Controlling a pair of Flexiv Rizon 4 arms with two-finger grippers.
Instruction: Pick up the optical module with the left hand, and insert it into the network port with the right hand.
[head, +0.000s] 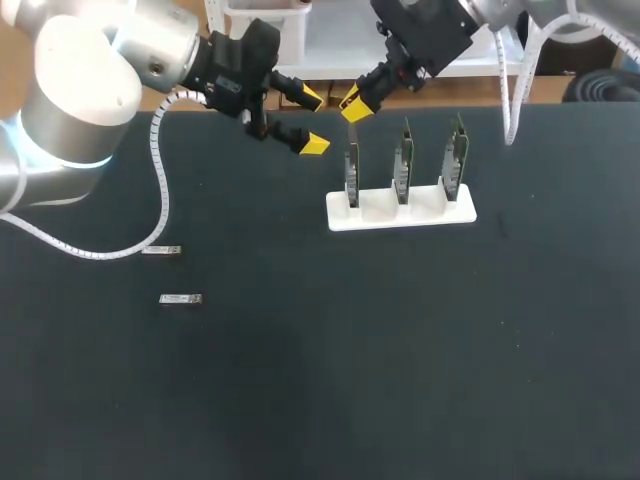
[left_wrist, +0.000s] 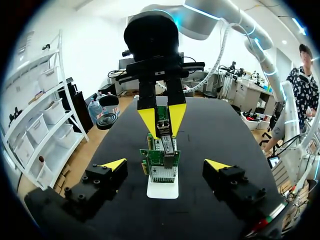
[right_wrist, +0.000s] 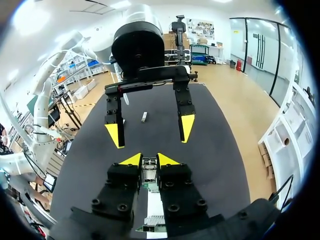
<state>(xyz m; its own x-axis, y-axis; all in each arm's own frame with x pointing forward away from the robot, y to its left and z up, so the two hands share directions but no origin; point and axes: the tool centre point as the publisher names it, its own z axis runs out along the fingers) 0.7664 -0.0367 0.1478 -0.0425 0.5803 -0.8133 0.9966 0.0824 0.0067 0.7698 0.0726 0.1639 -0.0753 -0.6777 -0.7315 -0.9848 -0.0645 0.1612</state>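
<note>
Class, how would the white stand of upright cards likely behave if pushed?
The white stand shows no clamp, so it would probably slide on the table. Its cards stand tall and thin, so a high push might tip it.

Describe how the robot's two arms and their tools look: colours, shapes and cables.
The left arm and right arm are rounded silver-grey tubes, each trailed by a white coiled cable. The left tool and right tool are black blocks, each with two fingers ending in bright yellow wedge tips.
</note>
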